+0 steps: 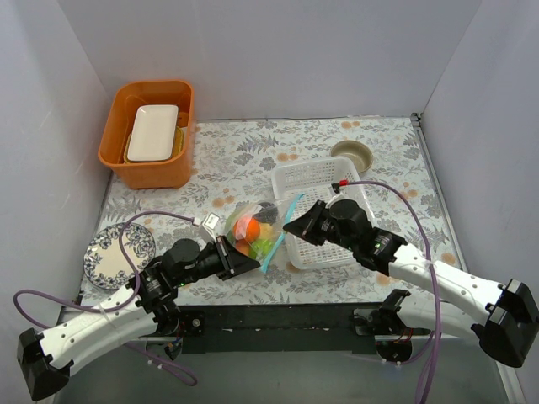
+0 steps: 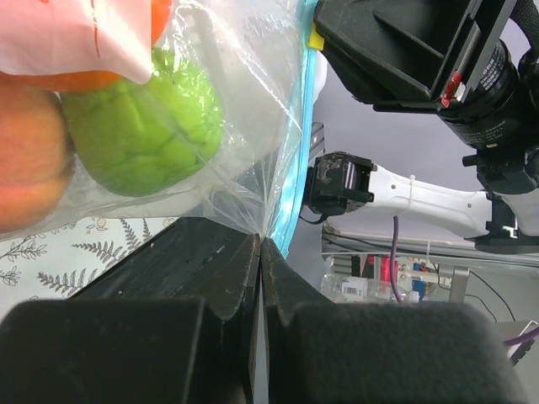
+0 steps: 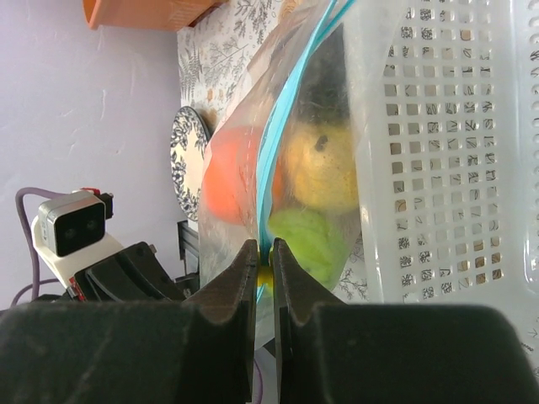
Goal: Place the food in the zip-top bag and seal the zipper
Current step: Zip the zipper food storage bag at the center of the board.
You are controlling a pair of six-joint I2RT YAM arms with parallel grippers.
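The clear zip-top bag lies left of the white basket, with the food inside it: an orange piece, green pieces and a dark piece. The teal zipper runs along the bag's right edge. My left gripper is shut on the bag's near corner; in the left wrist view it pinches clear plastic beside the zipper, with a green piece and a peach above it. My right gripper is shut on the zipper at its yellow slider. Yellow lemon and green food show through the bag.
The white perforated basket sits under my right arm, right of the bag. An orange bin holding a white tray stands at the back left. A patterned plate lies at the front left. A small bowl sits at the back.
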